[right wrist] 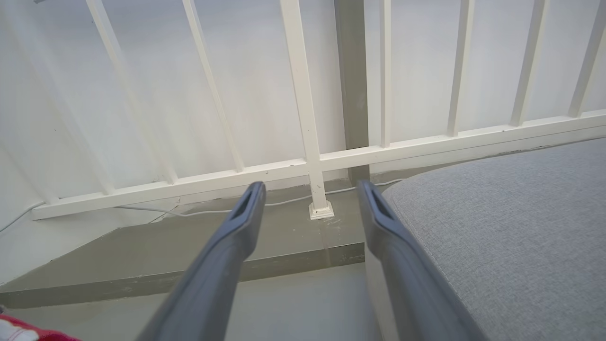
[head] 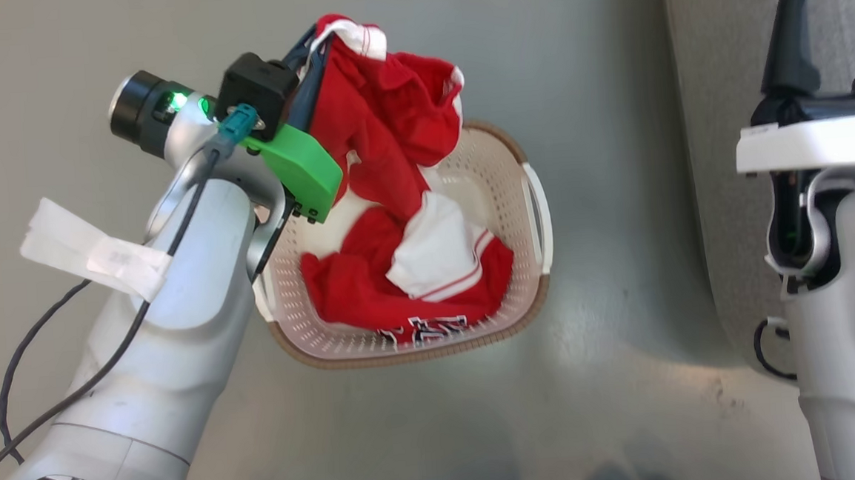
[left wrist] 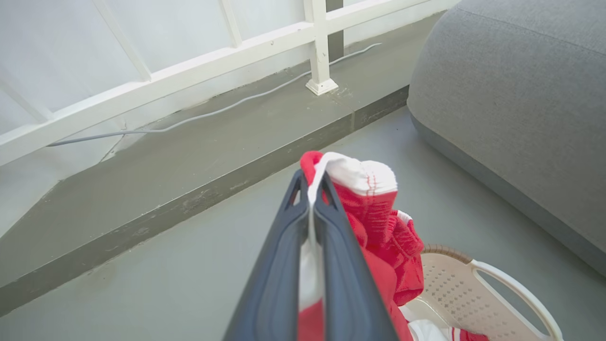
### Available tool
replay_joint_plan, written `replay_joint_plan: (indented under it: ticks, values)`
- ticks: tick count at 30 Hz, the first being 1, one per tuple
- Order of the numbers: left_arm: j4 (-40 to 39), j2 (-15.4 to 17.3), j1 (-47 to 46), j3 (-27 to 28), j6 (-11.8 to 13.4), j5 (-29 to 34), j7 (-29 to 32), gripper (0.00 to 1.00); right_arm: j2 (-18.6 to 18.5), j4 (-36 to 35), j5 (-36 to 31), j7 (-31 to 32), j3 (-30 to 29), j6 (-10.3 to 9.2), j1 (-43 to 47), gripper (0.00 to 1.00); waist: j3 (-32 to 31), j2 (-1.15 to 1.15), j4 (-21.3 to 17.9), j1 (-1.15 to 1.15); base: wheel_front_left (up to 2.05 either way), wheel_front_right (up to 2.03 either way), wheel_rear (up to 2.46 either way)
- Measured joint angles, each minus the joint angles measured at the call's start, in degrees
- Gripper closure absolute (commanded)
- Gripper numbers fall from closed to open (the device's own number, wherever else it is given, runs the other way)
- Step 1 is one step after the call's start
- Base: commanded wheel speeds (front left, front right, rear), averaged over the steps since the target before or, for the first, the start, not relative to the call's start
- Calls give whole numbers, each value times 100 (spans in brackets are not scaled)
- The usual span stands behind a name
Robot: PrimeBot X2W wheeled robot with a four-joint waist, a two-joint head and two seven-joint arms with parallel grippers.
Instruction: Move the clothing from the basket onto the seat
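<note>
Floor point(head: 629, 376): smooth grey, glossy, faintly scuffed.
Ledge point(left wrist: 189, 156): low grey step rising from the floor along the wall.
Railing point(right wrist: 213, 181): white bars on a bottom rail, above the ledge.
Post foot point(right wrist: 321, 210): square, white, resting on the ledge.
Cable point(left wrist: 213, 111): thin, pale, lying along the ledge.
Pillar point(right wrist: 352, 94): grey, behind the railing.

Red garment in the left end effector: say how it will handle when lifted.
Probably floppy: the red garment hangs in folds from the shut left end effector. Likely light, since a pinched edge carries it. Its tail may drag on the basket.
</note>
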Motion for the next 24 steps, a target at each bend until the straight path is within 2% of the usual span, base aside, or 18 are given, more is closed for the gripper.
replay_joint_plan:
  ticks: [8, 24]
  values:
    - [-36, -11, -38, 109, 0, -143, -25, 100, 1, 305, 1, 0, 125, 159, 360, 0, -750, 0, 156, 0, 0, 0, 0]
    - [46, -33, 101, 154, 0, -347, -12, 100, 5, 836, 30, 0, 535, 326, 1124, 0, -2086, 0, 199, 0, 0, 0, 0]
